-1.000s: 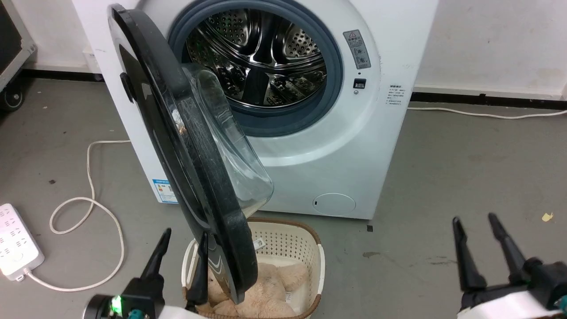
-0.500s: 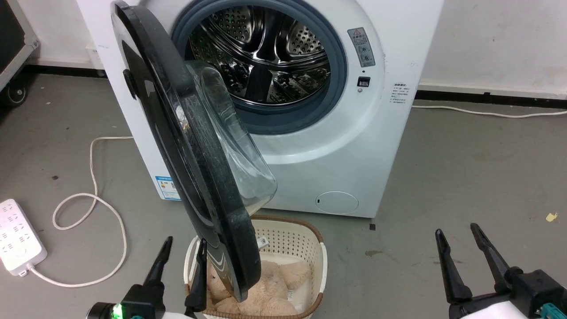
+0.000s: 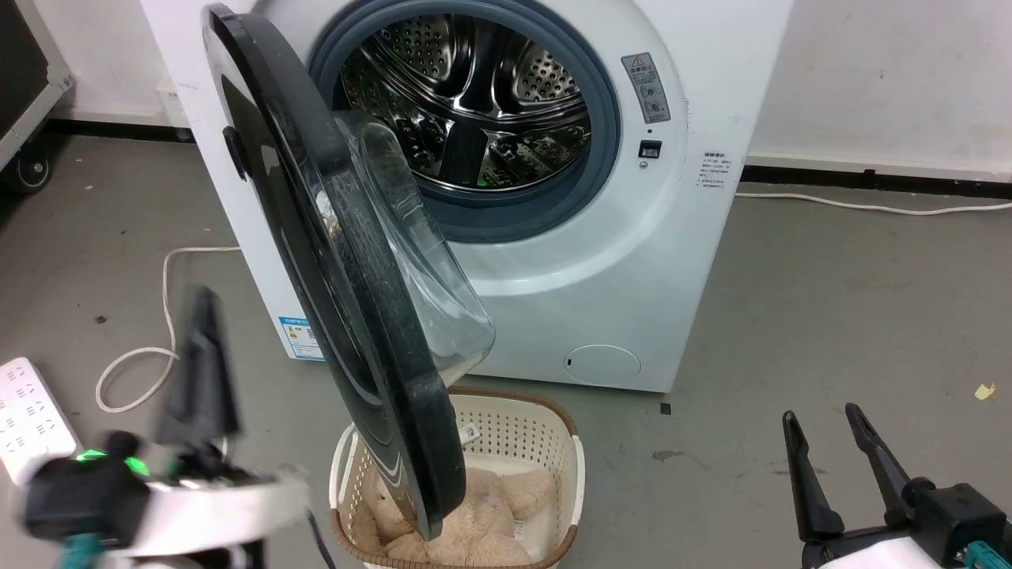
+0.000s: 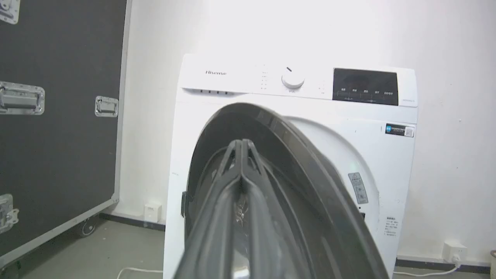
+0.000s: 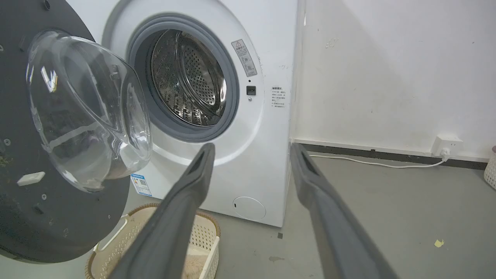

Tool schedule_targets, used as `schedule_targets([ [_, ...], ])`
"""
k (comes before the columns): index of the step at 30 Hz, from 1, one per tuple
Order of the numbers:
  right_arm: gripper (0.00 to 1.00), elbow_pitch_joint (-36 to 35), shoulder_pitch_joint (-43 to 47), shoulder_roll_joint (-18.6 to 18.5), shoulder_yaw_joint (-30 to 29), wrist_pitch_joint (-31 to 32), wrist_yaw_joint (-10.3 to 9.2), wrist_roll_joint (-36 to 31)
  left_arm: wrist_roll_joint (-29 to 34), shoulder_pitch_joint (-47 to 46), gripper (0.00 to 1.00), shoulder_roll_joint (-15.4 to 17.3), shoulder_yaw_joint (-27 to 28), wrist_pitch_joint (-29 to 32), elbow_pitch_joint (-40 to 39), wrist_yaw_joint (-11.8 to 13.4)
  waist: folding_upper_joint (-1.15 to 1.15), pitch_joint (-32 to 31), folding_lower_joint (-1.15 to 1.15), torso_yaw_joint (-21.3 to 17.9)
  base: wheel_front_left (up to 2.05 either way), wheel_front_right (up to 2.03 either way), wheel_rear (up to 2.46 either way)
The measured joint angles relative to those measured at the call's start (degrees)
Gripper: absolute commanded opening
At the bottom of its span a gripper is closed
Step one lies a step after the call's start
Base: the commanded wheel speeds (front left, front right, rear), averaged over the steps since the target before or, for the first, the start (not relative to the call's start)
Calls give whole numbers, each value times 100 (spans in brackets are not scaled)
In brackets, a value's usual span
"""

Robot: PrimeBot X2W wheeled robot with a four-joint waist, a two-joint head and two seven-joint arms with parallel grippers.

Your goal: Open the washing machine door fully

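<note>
Found the door [image 3: 395, 371] swung well out from the washer [image 3: 553, 300], hung at the left side of the mouth and turned almost edge-on to the head camera. Saw its lower edge hanging over the basket [image 3: 514, 435], set on the floor [image 3: 830, 300] just in front of the washer. Noted a beige plush toy [image 3: 490, 521] lying in the basket, partly hidden behind the door's rim. Looked past the door into the drum [image 3: 474, 103]: shiny perforated steel, framed by a grey ring [image 3: 605, 118].

Made out the door as a glossy black disc with a thick rim, a clear glass bowl [image 3: 419, 269] bulging from its inner face toward the washer. From the right wrist, spotted a small white tab [image 5: 31, 178] on that face.

Placed the left claw [image 3: 202, 356], blurred, to the left of the door and apart from it. From its own wrist, saw both fingers [image 4: 219, 201] pressed together at the tips. Placed the right claw [image 3: 818, 412] low at the right, well apart from door and washer, fingers spread wide.

Farther out, noted a round flap [image 3: 605, 365] and a blue label [image 3: 299, 338] low on the washer, then a white cord [image 3: 166, 300] and a power strip [image 3: 32, 403] on the floor at the left.
</note>
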Motion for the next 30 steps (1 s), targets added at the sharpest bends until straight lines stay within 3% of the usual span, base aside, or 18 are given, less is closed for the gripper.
schedule_targets([
  [6,100,22,-5,10,-31,-11,0,132,199,-555,0,182,127,91,-1235,26,0,-24,0,15,0,0,0],
  [10,100,64,-7,14,0,-33,0,160,503,-1072,0,277,-321,546,-1747,-57,0,-23,0,58,0,0,0],
  [14,100,125,-11,18,46,-52,0,244,697,-1262,0,138,-1053,1192,-1858,-162,0,-17,-1,69,0,0,0],
  [21,100,213,-35,20,76,-136,0,296,560,-795,0,-283,-2161,1858,-1035,-166,0,33,0,51,0,0,0],
  [30,100,258,-68,22,57,-140,0,294,256,-256,0,-391,-2516,1972,637,76,0,108,0,17,0,0,0],
])
